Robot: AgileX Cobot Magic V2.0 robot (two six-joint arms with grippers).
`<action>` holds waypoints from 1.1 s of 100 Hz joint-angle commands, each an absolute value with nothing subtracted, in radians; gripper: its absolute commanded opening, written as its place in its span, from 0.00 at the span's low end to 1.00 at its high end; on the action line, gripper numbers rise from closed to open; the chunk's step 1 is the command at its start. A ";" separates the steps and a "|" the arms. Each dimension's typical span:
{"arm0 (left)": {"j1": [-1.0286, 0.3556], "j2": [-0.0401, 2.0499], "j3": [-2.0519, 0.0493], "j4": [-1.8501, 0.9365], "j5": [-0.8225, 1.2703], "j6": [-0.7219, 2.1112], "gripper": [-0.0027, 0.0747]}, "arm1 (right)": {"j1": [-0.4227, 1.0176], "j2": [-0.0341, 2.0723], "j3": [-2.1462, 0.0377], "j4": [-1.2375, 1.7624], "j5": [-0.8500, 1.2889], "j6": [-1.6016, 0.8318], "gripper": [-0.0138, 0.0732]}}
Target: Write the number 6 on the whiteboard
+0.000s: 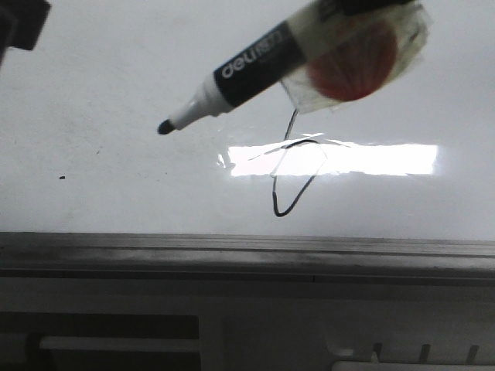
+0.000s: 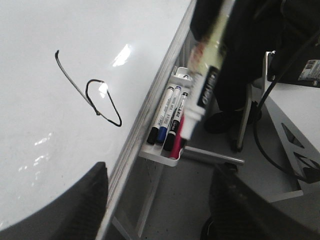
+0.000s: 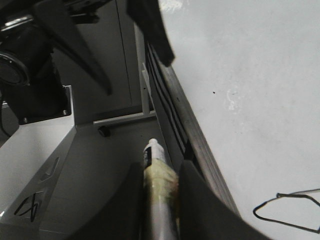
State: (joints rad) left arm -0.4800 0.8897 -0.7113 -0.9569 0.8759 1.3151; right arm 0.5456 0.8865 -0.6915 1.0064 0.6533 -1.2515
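The whiteboard [image 1: 116,69] is a glossy white board with a grey frame edge [image 1: 247,251]. The number 6 [image 1: 292,166] is a thin black line with a curved stem and a pointed loop; it also shows in the left wrist view [image 2: 95,95], and its loop shows in the right wrist view [image 3: 285,210]. My right gripper [image 3: 161,172] is shut on a black-and-white marker [image 1: 247,66] wrapped in yellowish tape. The marker is lifted off the board, its tip [image 1: 165,127] to the left of the 6. My left gripper [image 2: 160,172] is open and empty beside the board's edge.
A small black dot [image 1: 62,178] marks the board at the left. A white tray [image 2: 159,156] below the board's frame holds several markers [image 2: 167,117]. Dark machine parts and cables [image 2: 280,60] stand beyond it. A dark arm part [image 1: 23,23] shows at the top left.
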 commanded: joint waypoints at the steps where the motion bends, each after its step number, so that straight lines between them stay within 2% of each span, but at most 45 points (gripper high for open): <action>1: -0.527 0.937 -0.784 -1.020 0.872 1.336 0.58 | 0.584 0.900 -0.727 1.042 0.582 -1.256 0.10; 16: -0.655 1.033 -0.826 -1.014 0.851 1.338 0.58 | 0.644 0.941 -0.727 1.040 0.513 -1.256 0.10; 29: -0.732 1.095 -0.831 -1.009 0.749 1.338 0.58 | 0.664 0.968 -0.727 1.040 0.511 -1.256 0.10; 38: -0.747 1.125 -0.831 -1.009 0.700 1.338 0.58 | 0.670 0.972 -0.727 1.039 0.511 -1.256 0.10; 70: -0.747 1.220 -0.831 -1.012 0.728 1.338 0.56 | 0.670 0.972 -0.727 1.039 0.512 -1.256 0.10; 84: -0.747 1.240 -0.831 -1.015 0.728 1.338 0.43 | 0.670 0.972 -0.727 1.036 0.529 -1.256 0.10; 110: -0.747 1.247 -0.831 -1.064 0.699 1.340 0.01 | 0.670 0.972 -0.727 1.028 0.542 -1.256 0.10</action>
State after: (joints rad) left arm -0.7417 1.2636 -0.7983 -0.9890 0.7420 1.3491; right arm 0.6690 0.9787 -0.6915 0.9845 0.5252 -1.2500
